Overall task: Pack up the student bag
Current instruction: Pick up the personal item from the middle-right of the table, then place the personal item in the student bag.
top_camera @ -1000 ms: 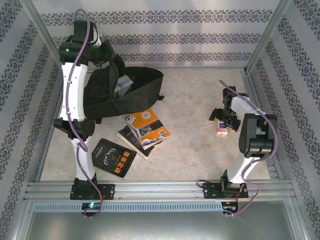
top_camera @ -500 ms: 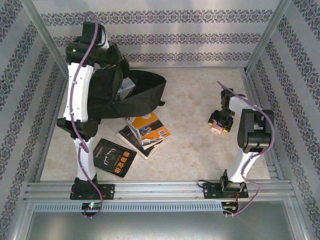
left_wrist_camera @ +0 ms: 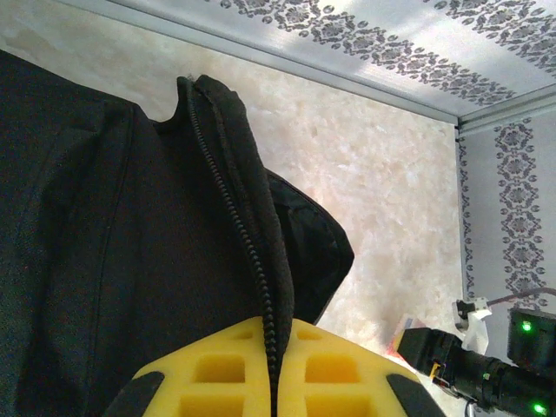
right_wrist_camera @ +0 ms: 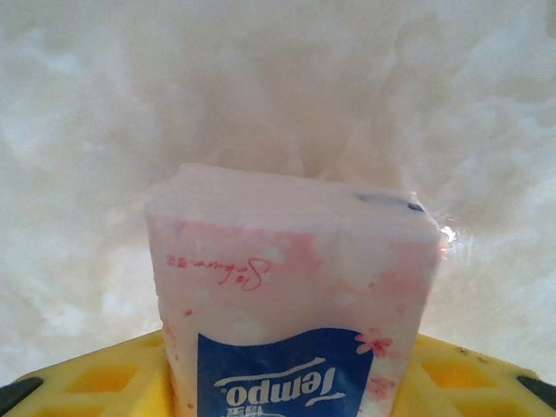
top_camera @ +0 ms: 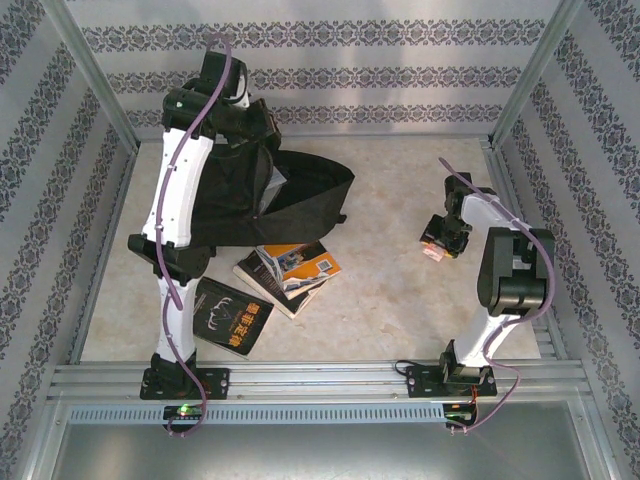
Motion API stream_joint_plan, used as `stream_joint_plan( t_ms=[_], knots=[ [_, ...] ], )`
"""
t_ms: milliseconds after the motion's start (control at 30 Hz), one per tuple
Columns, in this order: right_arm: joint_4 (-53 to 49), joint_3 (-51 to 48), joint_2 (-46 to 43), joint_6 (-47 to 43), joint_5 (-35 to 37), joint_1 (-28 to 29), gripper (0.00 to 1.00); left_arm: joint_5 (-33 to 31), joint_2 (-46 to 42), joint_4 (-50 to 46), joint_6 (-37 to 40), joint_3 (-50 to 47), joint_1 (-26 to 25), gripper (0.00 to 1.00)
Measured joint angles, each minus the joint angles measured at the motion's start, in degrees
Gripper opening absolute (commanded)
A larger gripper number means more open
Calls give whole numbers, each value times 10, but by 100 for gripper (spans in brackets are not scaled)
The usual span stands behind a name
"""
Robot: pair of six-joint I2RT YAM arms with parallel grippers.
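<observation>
The bag (left_wrist_camera: 104, 261) is matt black woven cloth; its zipper (left_wrist_camera: 239, 217) has rough teeth. My pads (left_wrist_camera: 347, 352) are matt yellow plastic. The tissue pack (right_wrist_camera: 295, 287) wears thin glossy film. The table (right_wrist_camera: 261, 78) looks smooth, marbled like polished stone.

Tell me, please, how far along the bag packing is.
Done: a pale item seems to sit inside the large black fabric backpack. In hand: the left tool pinches its zipper edge, and the right tool grips a pink-and-white tissue pack. Left: the orange-covered book and black-covered book lie on the table.
</observation>
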Motion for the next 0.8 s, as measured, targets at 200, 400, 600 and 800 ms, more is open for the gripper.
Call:
stream_joint_plan(
  t_ms=[200,400,600,800],
  knots=[
    [-1,2,-29,15,-2,19,52,-2,4,-12,0,0,-38,0],
    [-7,41,-75,38,-14,65,49,-14,14,-25,5,1,-68,0],
    [18,120,-140,76,-51,130,48,-22,16,-38,12,1,-77,0],
    [102,165,-115,144,-162,233,48,-25,16,-39,18,1,-80,0]
  ],
)
